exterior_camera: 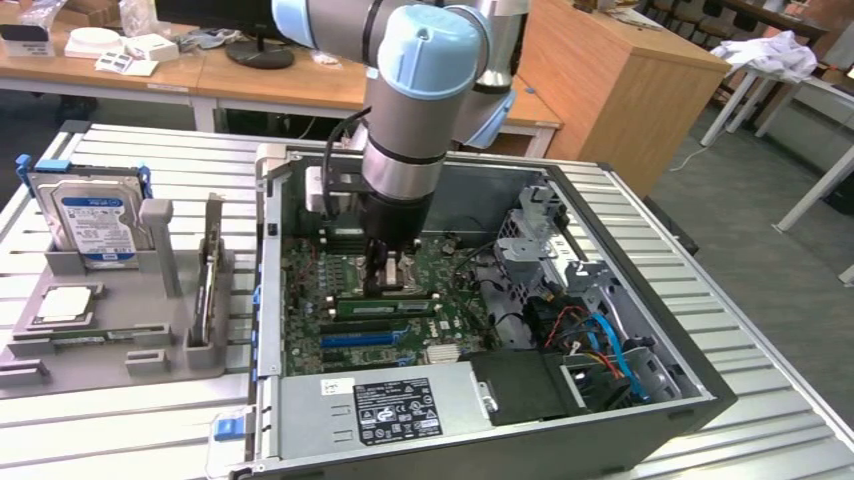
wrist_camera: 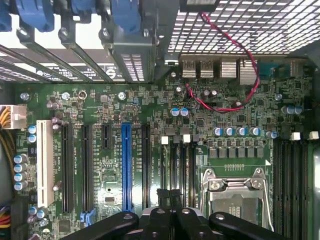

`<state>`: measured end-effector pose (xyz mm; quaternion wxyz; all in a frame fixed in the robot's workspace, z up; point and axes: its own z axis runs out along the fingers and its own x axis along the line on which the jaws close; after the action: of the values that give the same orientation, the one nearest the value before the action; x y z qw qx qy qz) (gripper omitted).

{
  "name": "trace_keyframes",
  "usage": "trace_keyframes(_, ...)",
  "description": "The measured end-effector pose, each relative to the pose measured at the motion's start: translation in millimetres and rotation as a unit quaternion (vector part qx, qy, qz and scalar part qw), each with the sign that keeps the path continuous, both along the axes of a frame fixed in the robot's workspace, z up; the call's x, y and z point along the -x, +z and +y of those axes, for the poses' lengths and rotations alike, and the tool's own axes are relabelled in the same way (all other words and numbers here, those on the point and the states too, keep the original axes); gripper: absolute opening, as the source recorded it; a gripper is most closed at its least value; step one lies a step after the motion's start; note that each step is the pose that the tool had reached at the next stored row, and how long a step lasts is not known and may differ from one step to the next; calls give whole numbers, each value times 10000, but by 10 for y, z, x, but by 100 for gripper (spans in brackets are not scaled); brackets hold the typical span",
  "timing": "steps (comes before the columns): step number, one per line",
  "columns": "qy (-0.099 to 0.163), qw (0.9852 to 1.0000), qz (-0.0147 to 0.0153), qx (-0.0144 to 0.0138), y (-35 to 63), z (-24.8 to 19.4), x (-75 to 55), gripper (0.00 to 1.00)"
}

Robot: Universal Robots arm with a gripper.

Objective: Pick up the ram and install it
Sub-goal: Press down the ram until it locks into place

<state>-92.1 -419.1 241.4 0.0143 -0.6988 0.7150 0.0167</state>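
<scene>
The pincer sits low inside the open computer case, its two dark fingers pressed together just above the green motherboard, beside the empty metal CPU socket. Nothing shows between the fingers. A green stick that looks like the ram lies along the slots just under the pincer in the exterior view, and from here I cannot tell whether it is fully seated or only resting there (the arm hides part of it). So the carrying appears done; whether the install is finished stays open.

Outward from the case, a grey holder tray stands to the exterior view's left, carrying a blue-labelled hard drive upright and a square CPU chip lying flat. Case and tray both rest on a ribbed metal tabletop. Beyond it are wooden desks with small boxes, a monitor foot, and a grey floor.
</scene>
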Motion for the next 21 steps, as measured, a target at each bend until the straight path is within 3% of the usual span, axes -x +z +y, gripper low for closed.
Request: trace_keyframes(21,0,10000,0,1,-97,0,0,11)
